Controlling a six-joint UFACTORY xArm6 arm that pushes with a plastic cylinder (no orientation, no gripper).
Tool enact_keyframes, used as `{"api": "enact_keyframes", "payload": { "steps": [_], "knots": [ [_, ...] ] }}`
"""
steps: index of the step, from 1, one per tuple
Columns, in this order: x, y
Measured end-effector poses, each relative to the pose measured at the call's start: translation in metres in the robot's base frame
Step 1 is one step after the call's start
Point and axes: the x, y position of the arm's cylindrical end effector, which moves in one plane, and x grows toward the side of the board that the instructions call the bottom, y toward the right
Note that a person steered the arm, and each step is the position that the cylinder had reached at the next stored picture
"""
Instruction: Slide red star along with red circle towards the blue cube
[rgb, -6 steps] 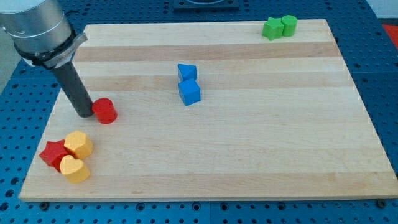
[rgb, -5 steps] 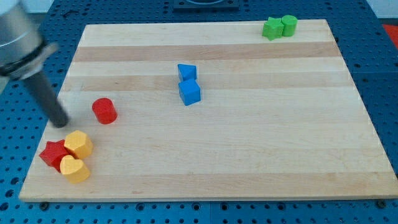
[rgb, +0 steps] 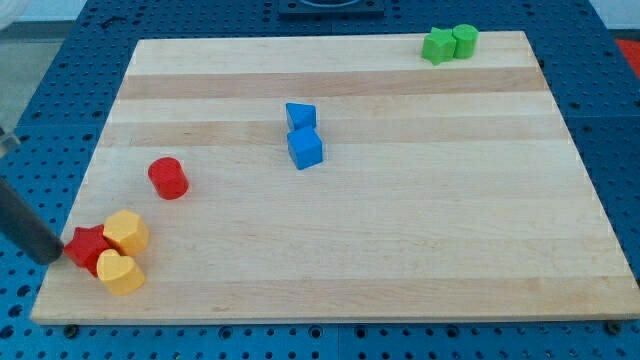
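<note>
The red star (rgb: 86, 247) lies near the board's bottom left corner, touching a yellow hexagon (rgb: 127, 232) and a yellow heart (rgb: 120, 272). The red circle (rgb: 168, 178) stands apart, up and to the right of them. The blue cube (rgb: 305, 148) sits near the board's middle, with a blue triangular block (rgb: 300, 115) touching it just above. My tip (rgb: 50, 258) is at the board's left edge, right against the red star's left side.
A green star (rgb: 437, 46) and a green cylinder (rgb: 464, 40) sit together at the top right. The wooden board (rgb: 400, 220) rests on a blue perforated table.
My rod has moved from beside the red circle's left down and to the left, ending beside the red star. No block has moved.
</note>
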Motion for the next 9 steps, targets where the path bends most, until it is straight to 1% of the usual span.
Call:
{"api": "enact_keyframes", "payload": {
  "steps": [1, 2, 3, 4, 7, 8, 9],
  "knots": [
    [0.02, 0.001],
    [0.023, 0.003],
    [0.038, 0.005],
    [0.036, 0.023],
    [-0.017, 0.032],
    [-0.009, 0.032],
    [0.023, 0.033]
  ]
}}
